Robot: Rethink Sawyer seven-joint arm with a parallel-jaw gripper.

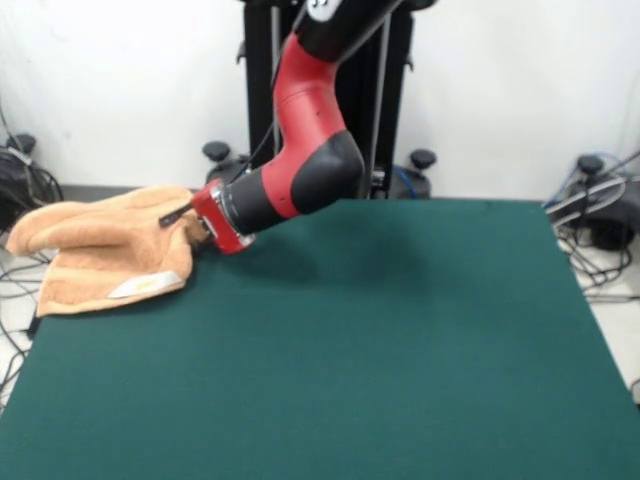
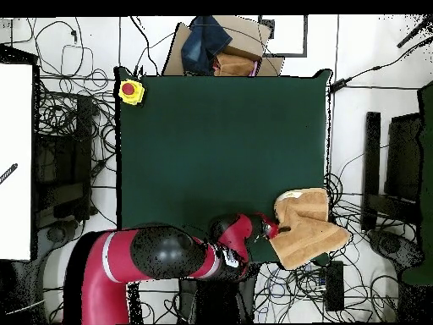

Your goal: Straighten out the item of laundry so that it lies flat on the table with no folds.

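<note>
Peach-orange towel (image 1: 105, 250) bunched and folded at a table (image 1: 380, 340) corner, partly overhanging its edge, white label (image 1: 140, 286) showing, gripper (image 1: 180, 216) buried in cloth, its grip impossible to tell

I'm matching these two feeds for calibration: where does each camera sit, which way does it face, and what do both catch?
Front view: sits across the dark green felt-covered table, facing the robot; the red and black arm comes down from above, its gripper at the peach-orange terry towel.
Overhead view: hangs above, looking straight down; the arm enters from the bottom edge towards the towel.
Shared: both show the table, the arm, and the bunched towel overhanging one table corner by the gripper.
</note>
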